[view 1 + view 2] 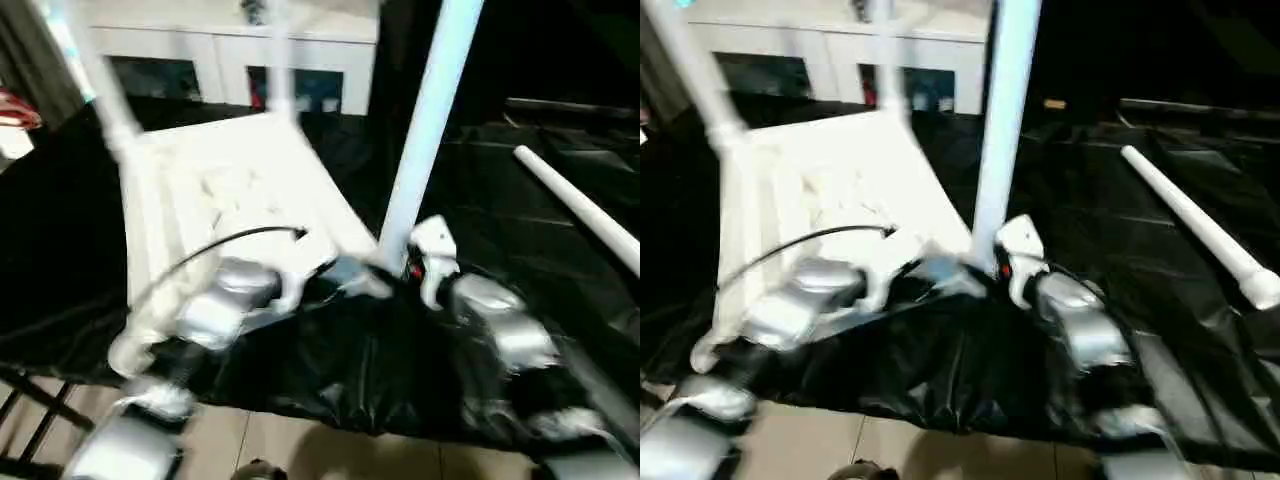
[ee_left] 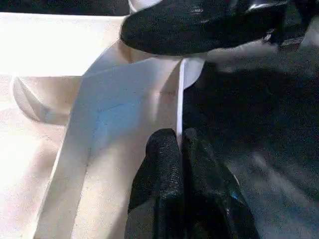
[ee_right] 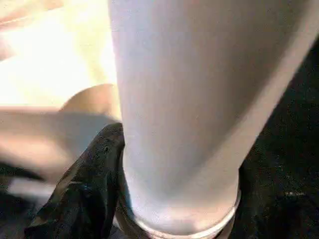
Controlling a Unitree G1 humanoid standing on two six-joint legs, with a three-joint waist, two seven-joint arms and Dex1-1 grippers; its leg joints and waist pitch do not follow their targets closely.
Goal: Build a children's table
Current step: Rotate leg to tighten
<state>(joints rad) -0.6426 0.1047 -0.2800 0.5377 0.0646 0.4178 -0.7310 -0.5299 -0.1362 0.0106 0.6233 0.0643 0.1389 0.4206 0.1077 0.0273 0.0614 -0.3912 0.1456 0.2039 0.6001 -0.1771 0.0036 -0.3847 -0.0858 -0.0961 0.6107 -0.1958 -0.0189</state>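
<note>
Fingers of my left gripper [image 2: 179, 149] pinched the tabletop's [image 1: 240, 180] near rim, steadying it; my right gripper [image 3: 164, 199] clasped the upright leg [image 1: 425, 130] at its corner socket.

Work surface [image 1: 560, 260]: low and flat, draped in a glossy black sheet, creased and wrinkled, its near edge hanging in loose folds. Beige tiled floor [image 1: 270, 445] shows below that edge.

Lying directly on the black sheet:
- Table top [image 1: 230, 190]: white plastic, rectangular, lying upside down with the underside facing up, on the left half of the surface. Three white legs stand upright from its corners; the near right one [image 1: 425, 130] rises at the corner closest to the middle of the sheet.
- Loose leg [image 1: 1195, 222]: white tube, lying flat on the right half of the surface, set diagonally, well apart from the table top.
</note>
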